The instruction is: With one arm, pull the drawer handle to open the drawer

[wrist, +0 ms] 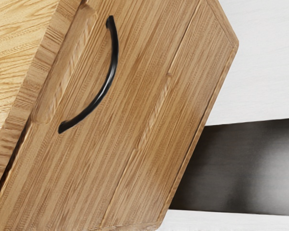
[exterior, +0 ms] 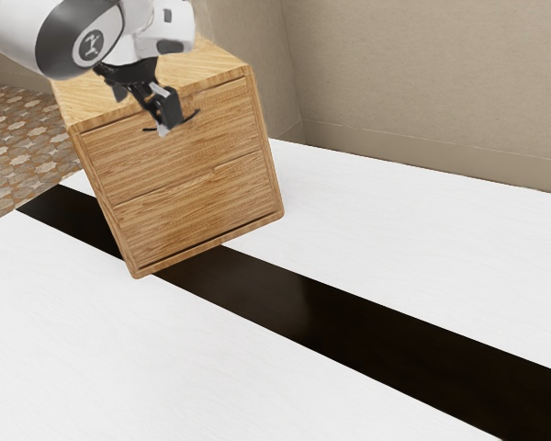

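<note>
A light wooden cabinet (exterior: 179,156) with two drawers stands on the table at the exterior view's upper left. Its top drawer (exterior: 161,138) carries a curved black handle (exterior: 185,118), which also shows in the wrist view as a handle (wrist: 103,86) on the drawer front (wrist: 135,125). My black gripper (exterior: 166,112) hangs at the top drawer's front, right at the handle's middle. It is open, and I cannot see either finger touching the handle. The drawer front sits about flush with the cabinet. The lower drawer (exterior: 197,207) has no handle that I can see.
The table is white (exterior: 395,230) with a wide black stripe (exterior: 349,331) running diagonally under and past the cabinet. A beige wall (exterior: 422,73) stands behind, and patterned floor (exterior: 14,138) lies at the exterior view's left.
</note>
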Controlling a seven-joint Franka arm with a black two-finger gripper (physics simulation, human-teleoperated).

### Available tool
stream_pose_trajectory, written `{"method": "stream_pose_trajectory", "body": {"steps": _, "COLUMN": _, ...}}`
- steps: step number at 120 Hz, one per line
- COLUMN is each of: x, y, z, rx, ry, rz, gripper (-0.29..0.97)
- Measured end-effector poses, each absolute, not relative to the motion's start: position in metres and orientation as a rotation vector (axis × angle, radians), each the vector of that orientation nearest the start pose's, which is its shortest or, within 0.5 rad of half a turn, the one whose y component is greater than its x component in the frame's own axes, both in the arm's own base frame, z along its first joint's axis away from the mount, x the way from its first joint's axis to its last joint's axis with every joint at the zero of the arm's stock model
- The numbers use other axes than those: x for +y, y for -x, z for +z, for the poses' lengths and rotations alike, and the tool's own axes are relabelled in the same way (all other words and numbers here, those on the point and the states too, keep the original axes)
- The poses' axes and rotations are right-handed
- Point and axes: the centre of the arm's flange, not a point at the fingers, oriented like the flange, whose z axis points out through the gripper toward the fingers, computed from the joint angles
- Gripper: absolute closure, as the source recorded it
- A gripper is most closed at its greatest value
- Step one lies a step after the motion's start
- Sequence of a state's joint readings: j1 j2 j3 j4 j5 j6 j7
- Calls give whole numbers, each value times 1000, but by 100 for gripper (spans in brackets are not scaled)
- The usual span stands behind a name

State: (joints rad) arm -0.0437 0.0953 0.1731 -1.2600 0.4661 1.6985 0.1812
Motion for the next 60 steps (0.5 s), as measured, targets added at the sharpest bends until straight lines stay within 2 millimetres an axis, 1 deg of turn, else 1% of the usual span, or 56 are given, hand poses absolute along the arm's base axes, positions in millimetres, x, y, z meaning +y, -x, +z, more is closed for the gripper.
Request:
{"method": "stream_pose_trajectory", "body": {"steps": 4, "x": 118, "y": -579, "z": 738, "rx": 44, "ry": 2580, "rz": -335, "gripper": 2}}
{"method": "stream_pose_trajectory", "body": {"steps": 9, "x": 116, "y": -586, "z": 726, "rx": 71, "ry": 2573, "rz": -313, "gripper": 2}}
{"method": "stream_pose_trajectory", "body": {"steps": 13, "x": 108, "y": -592, "z": 712, "rx": 112, "ry": 2573, "rz": -287, "gripper": 2}}
{"method": "stream_pose_trajectory", "body": {"steps": 18, "x": 93, "y": -599, "z": 693, "rx": 174, "ry": 2566, "rz": -259, "gripper": 2}}
{"method": "stream_pose_trajectory", "body": {"steps": 23, "x": 78, "y": -601, "z": 684, "rx": 227, "ry": 2553, "rz": -255, "gripper": 2}}
{"method": "stream_pose_trajectory", "body": {"steps": 28, "x": 68, "y": -603, "z": 680, "rx": 261, "ry": 2541, "rz": -261, "gripper": 2}}
{"method": "stream_pose_trajectory", "body": {"steps": 34, "x": 65, "y": -603, "z": 679, "rx": 280, "ry": 2531, "rz": -267, "gripper": 2}}
{"method": "stream_pose_trajectory", "body": {"steps": 60, "x": 80, "y": -609, "z": 680, "rx": 291, "ry": 2475, "rz": -309, "gripper": 2}}
